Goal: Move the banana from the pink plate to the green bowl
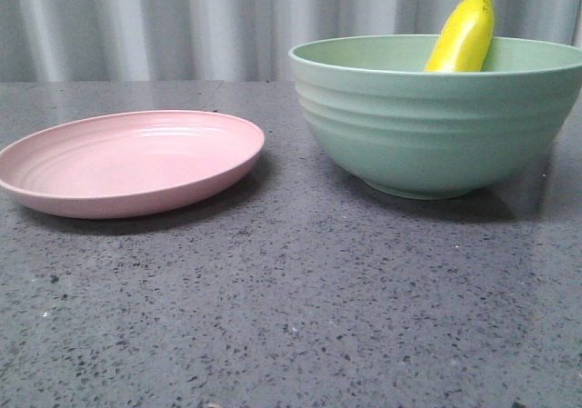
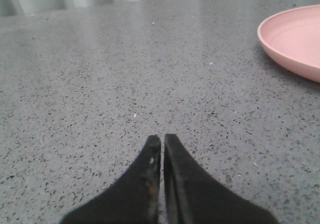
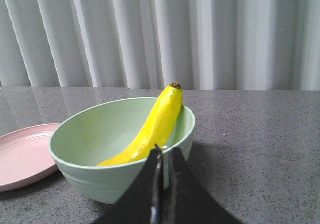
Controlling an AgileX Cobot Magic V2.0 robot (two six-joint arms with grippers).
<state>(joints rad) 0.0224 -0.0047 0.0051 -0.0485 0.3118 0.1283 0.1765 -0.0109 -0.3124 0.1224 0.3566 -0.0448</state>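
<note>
The banana [image 3: 152,126] is seen lying inside the green bowl [image 3: 90,176], its dark tip propped against the rim and rising above it, just beyond the right gripper [image 3: 162,156], whose jaws are pressed together on nothing. The pink plate [image 1: 127,167] is left bare, near the bowl; the transfer is judged complete. A risk remains: since the banana leans on the rim directly ahead of the right gripper, it could be tipped out if the bowl were nudged. The left gripper [image 2: 162,143] is likewise clenched empty, low over the tabletop [image 2: 125,74], the plate off to one side. The banana's lower end is visible inside the bowl, to the left of the right gripper.
</note>
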